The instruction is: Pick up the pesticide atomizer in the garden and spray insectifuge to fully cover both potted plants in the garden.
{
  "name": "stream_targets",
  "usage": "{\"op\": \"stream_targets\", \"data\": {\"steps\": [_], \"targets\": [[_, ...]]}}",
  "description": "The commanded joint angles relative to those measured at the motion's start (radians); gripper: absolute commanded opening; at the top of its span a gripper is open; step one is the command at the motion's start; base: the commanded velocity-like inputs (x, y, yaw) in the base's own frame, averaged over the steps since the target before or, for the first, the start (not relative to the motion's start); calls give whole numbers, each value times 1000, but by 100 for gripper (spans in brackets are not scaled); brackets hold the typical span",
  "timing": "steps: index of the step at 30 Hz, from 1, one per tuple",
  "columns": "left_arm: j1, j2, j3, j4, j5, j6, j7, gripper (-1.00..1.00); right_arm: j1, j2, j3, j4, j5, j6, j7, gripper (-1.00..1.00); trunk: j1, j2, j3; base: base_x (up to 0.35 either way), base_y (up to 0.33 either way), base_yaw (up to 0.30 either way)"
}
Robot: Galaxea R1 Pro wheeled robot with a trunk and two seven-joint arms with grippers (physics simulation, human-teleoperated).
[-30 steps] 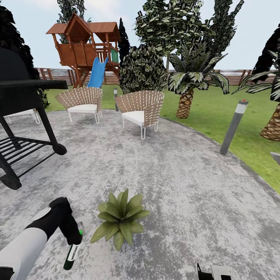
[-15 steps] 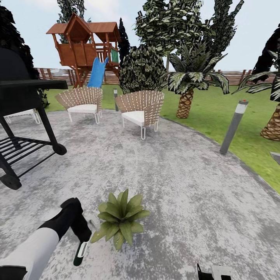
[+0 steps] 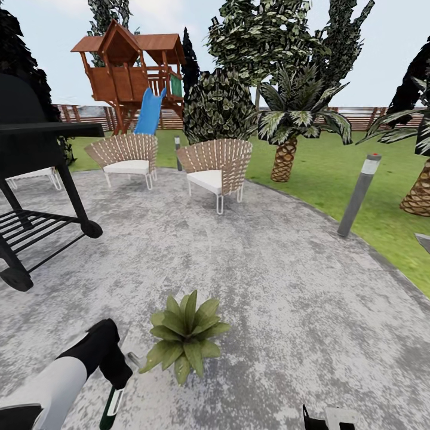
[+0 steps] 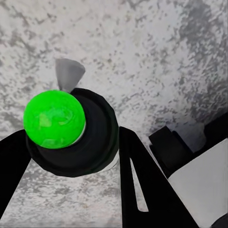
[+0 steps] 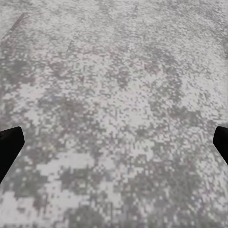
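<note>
Left gripper (image 3: 113, 391) squeezes the pesticide atomizer (image 4: 71, 133), with the potted plant (image 3: 186, 342) just beside it.

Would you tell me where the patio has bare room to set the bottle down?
Bare paving lies between the potted plant, the chairs and the bollard. It is clear of the grill.

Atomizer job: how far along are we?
Done: the atomizer is picked up, held in the left gripper over the paved patio. In hand: it hangs just beside one potted plant, and no spray on the leaves is visible. Left: covering this plant, then finding and spraying the second one. The right gripper is open, over bare paving.
</note>
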Motion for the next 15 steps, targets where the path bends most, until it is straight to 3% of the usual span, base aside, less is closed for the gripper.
{"op": "stream_targets", "data": {"steps": [1,8,15], "targets": [[0,0,5,2,-5,6,-3,-100,-1,0,-3,2,11,-3,-8,100,0,0,-1,0,0,0],[0,4,7,6,-3,7,1,-100,-1,0,-3,2,11,-3,-8,100,0,0,-1,206,0,0],[0,5,6,5,-4,7,2,-100,-1,0,-3,2,11,-3,-8,100,0,0,-1,35,0,0]]}}
